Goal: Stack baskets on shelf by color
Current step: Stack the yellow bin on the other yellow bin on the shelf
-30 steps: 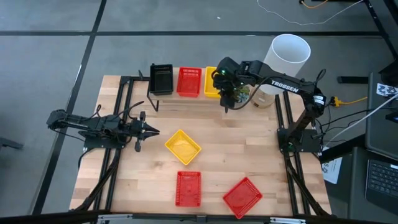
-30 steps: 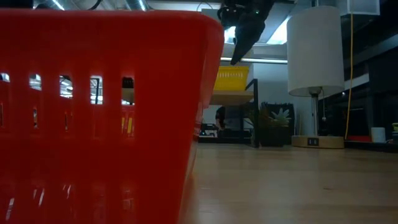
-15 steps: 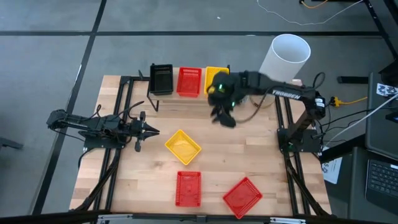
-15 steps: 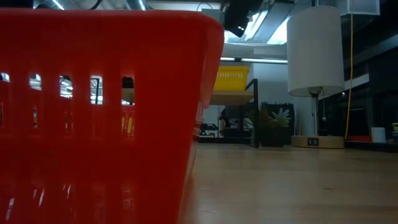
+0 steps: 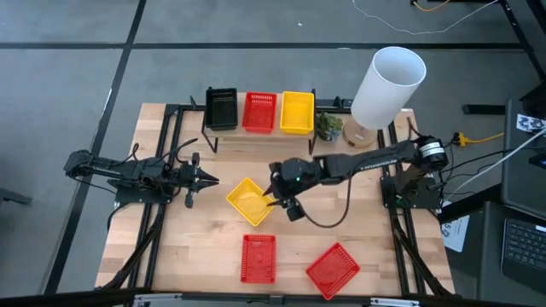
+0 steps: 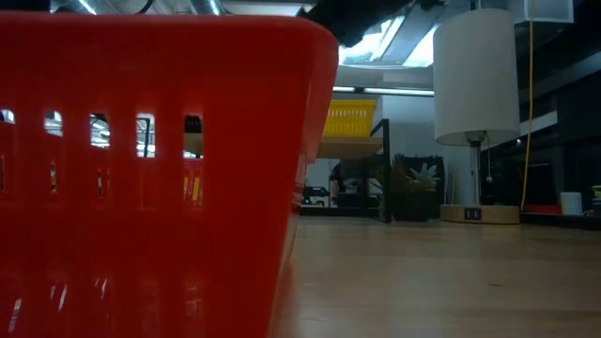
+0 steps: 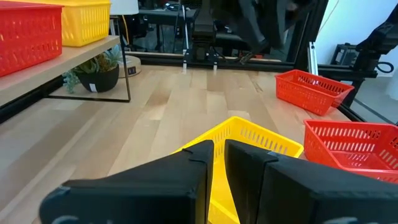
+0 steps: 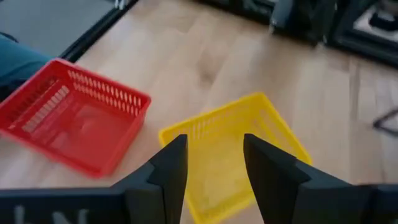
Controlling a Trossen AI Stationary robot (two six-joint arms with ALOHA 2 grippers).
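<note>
The shelf (image 5: 241,119) stands at the table's far edge and bears one black basket (image 5: 222,108), one red basket (image 5: 260,112) and one yellow basket (image 5: 297,112). One yellow basket (image 5: 250,201) lies flat mid-table, with two red baskets (image 5: 258,257) (image 5: 332,270) near the front edge. My right gripper (image 8: 214,168) is open and hovers over the loose yellow basket's (image 8: 239,146) right side, touching nothing. My left gripper (image 5: 205,179) waits shut, left of that basket.
A white lamp (image 5: 388,81) and a small potted plant (image 5: 328,126) stand right of the shelf. In the low view a red basket (image 6: 150,178) fills the foreground. Black frame rails run along both table sides. Bare wood lies between the shelf and the loose baskets.
My right gripper has left the yellow basket on the shelf and swung toward the table's near edge and left, coming down over the loose yellow basket mid-table. No basket has moved.
</note>
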